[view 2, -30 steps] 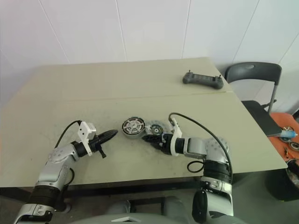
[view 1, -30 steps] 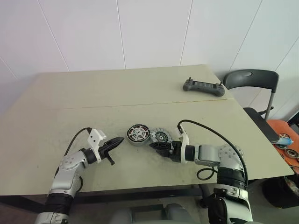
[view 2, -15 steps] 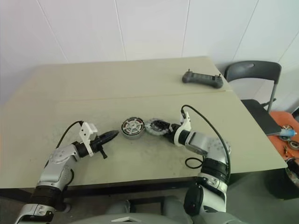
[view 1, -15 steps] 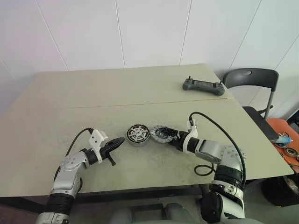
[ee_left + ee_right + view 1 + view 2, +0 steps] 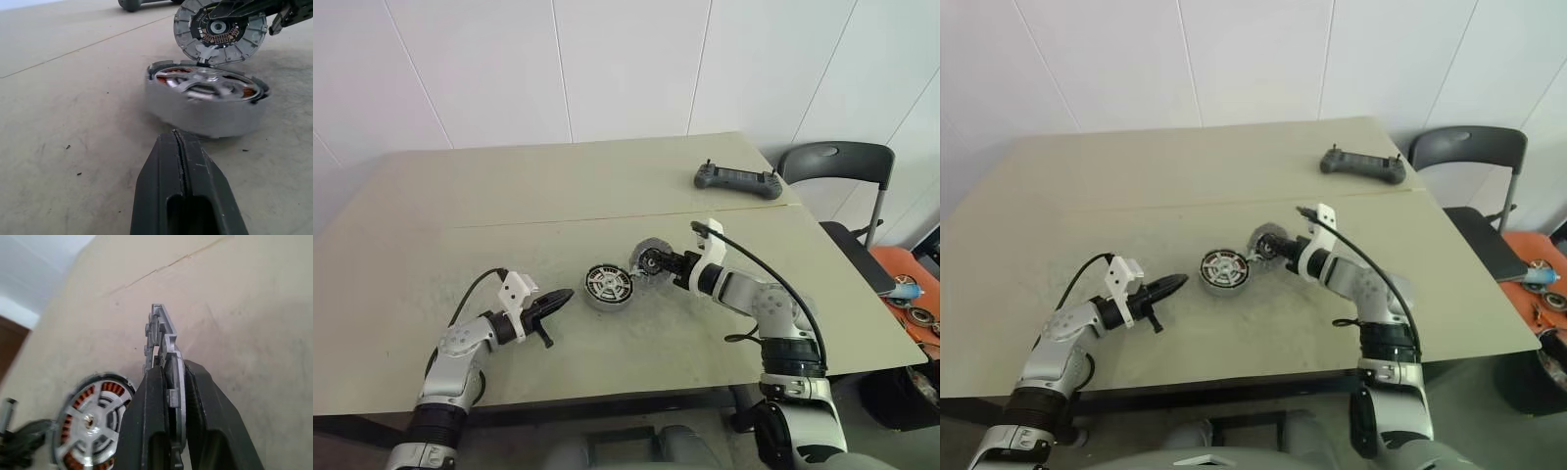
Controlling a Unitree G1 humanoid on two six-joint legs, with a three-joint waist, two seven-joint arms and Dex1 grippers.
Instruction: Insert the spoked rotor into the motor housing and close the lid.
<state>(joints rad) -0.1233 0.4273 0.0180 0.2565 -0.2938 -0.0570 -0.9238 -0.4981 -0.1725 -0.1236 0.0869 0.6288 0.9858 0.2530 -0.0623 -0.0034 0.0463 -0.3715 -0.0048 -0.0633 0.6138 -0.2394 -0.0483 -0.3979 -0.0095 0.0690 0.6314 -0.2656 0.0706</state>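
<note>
Our left tool (image 5: 560,297) has its two black fingers pressed together to a point, aimed across toward our right side, and hangs low over the bench (image 5: 509,196). The left forearm is bent in from the left edge, its wrist nearly level. Our right arm reaches forward and inward from the right, elbow bent, wrist angled slightly down. The right tool (image 5: 656,264) has its fingers (image 5: 151,401) clamped on the edge of the lid (image 5: 164,352), one finger on each face, holding it upright on edge.
</note>
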